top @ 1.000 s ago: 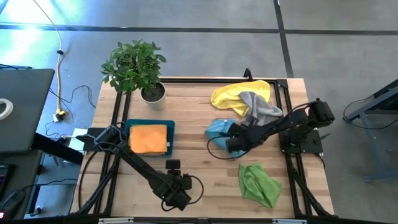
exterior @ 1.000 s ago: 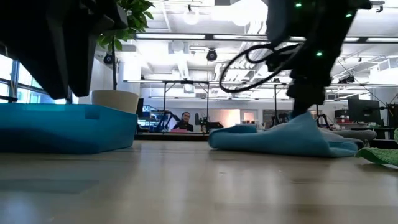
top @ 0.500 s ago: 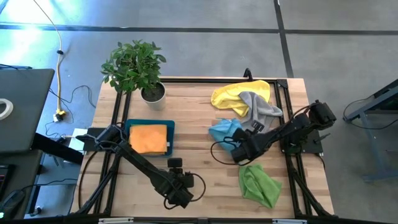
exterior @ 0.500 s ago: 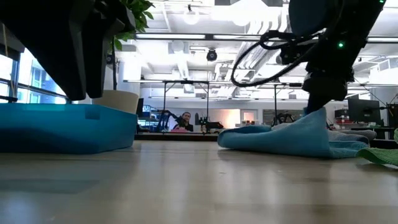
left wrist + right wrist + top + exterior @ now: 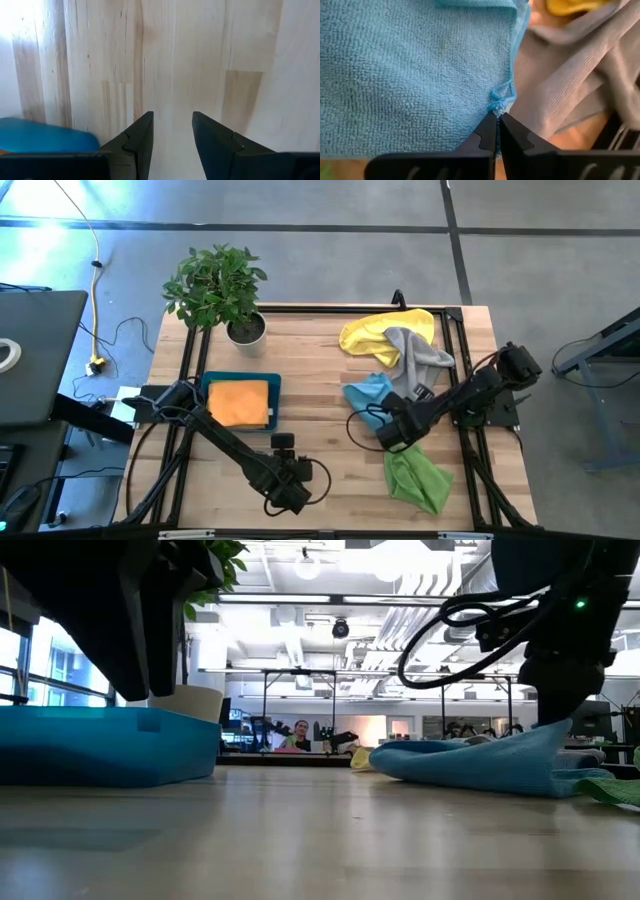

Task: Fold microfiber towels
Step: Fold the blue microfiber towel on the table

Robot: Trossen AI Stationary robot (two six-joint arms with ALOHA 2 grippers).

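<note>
Pinching the light blue towel [image 5: 366, 393] by a bunched point on its hem, the right claw [image 5: 497, 121] has its fingers closed tight on the fabric, as the right wrist view confirms. That towel lies mid-table on its right half, touching the grey towel [image 5: 420, 352], which overlaps the yellow towel [image 5: 375, 333]; a lime green towel [image 5: 416, 477] sits just beside the claw, nearer the front edge. Judged step: drawing out the blue cloth for folding. Next move calls for bare table [image 5: 320, 360] and a flat spread before any crease. Left claw [image 5: 171, 132] hovers over bare wood at the front, fingers partly apart, holding nothing. Teal tray [image 5: 207, 385] contains one orange towel [image 5: 240, 402], folded flat.
</note>
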